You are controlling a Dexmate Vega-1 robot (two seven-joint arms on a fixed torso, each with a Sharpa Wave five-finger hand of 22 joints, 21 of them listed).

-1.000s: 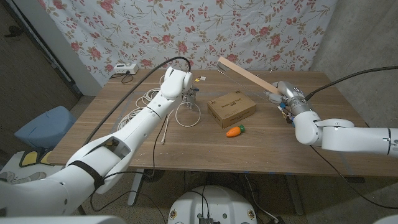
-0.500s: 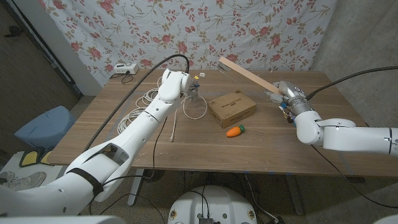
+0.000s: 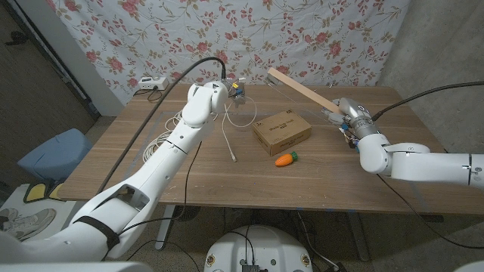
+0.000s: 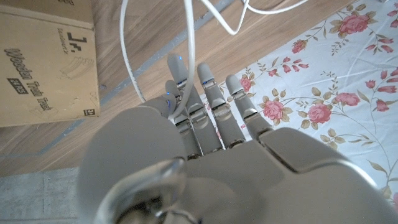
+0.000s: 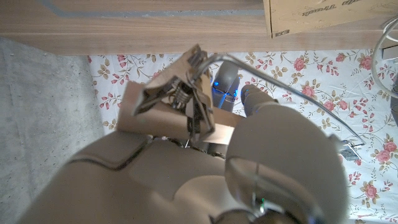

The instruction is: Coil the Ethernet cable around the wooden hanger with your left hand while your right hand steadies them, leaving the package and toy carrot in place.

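Brown cardboard package (image 3: pixel 281 131) and orange toy carrot (image 3: pixel 285 159) mid-table, between the hands, light wooden hanger (image 3: pixel 300 91) slanting toward the far edge, gripped by right hand (image 3: pixel 344 111), left hand (image 3: pixel 233 91) pinching white Ethernet cable (image 3: pixel 228 132).

Wooden table (image 3: pixel 189 189), floral backdrop cloth (image 3: pixel 151 38), white device (image 3: pixel 150 84) at table's back edge, blue chair (image 3: pixel 53 151)

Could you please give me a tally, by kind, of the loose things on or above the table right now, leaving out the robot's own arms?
White cable: 1, held up by the left hand
Wooden hanger: 1, held by the right hand
Cardboard package: 1
Toy carrot: 1
White device at the far corner: 1
Total: 5
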